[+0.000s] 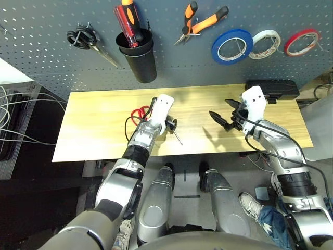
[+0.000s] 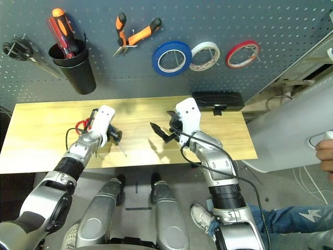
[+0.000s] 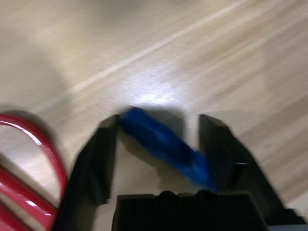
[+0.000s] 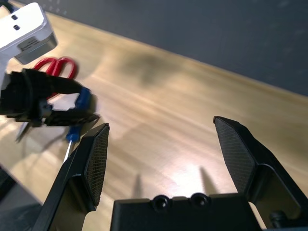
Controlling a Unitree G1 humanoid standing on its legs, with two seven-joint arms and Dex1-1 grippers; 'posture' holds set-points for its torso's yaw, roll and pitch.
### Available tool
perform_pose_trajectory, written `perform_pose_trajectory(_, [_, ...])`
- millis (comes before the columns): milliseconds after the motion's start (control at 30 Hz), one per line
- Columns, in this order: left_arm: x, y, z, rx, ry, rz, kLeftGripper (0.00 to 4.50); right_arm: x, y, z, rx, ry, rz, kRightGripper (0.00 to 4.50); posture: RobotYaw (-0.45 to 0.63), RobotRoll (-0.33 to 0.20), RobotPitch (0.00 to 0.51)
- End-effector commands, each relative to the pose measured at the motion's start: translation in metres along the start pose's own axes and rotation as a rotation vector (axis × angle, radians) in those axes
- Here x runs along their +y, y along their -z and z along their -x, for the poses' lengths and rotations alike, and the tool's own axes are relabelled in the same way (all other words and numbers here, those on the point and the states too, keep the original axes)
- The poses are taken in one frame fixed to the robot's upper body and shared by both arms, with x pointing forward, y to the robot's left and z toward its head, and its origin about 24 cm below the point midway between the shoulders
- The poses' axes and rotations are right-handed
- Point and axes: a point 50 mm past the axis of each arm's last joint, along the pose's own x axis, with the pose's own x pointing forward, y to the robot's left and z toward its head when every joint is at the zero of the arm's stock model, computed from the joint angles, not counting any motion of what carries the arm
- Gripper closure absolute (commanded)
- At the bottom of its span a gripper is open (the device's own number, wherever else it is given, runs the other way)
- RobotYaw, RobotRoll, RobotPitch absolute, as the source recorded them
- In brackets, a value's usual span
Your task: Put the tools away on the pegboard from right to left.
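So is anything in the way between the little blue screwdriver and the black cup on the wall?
Nothing visible blocks it. The left tool has the blue screwdriver between its fingers over the table, and the black cup hangs on the pegboard above. A red-handled tool and an orange-and-black screwdriver already stand in the cup.

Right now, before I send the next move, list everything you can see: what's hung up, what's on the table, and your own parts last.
Dark grey-blue pegboard: one, behind the table.
Black-handled scissors: one, hung far left.
Black cup: one, holding a red-handled tool and an orange-and-black-handled one.
Orange-and-black-handled pliers: one, hung.
Tape rings: blue, white, red, hung.
Black box: one, table's back edge.
Red-handled scissors: one, on the wooden table.
Small blue-handled screwdriver: one, between the left gripper fingers.
Right gripper: open, above the table.
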Motion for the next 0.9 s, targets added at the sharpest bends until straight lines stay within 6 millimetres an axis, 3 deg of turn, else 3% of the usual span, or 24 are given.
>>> perform_pose_trajectory(33, [-0.007,0.019,0.000,0.074,0.029,0.053,2.40,0.002,0.012,-0.007,0.062,-0.038,-0.013,0.00,0.13,0.000,0.338])
perform_pose_trajectory(200, [-0.008,0.015,0.000,0.049,0.022,0.062,3.86,-0.002,0.005,-0.017,0.027,-0.027,0.007,0.00,0.13,0.000,0.339])
perform_pose_trajectory(367, [-0.007,0.011,0.000,0.009,0.009,0.067,3.86,-0.005,0.003,-0.020,0.016,-0.018,0.012,0.00,0.14,0.000,0.341])
perform_pose_trajectory(533, [-0.008,-0.009,0.003,-0.090,0.015,0.129,3.86,-0.008,0.003,-0.012,0.035,-0.060,0.031,0.00,0.15,0.000,0.339])
perform_pose_trajectory(767, [-0.012,-0.069,0.033,-0.368,0.060,0.239,3.86,-0.014,0.000,-0.003,0.047,-0.106,0.096,0.00,0.16,0.000,0.317])
perform_pose_trajectory(900, [-0.014,-0.110,0.075,-0.551,0.099,0.223,3.86,-0.019,-0.010,-0.001,0.017,-0.111,0.143,0.00,0.17,0.000,0.306])
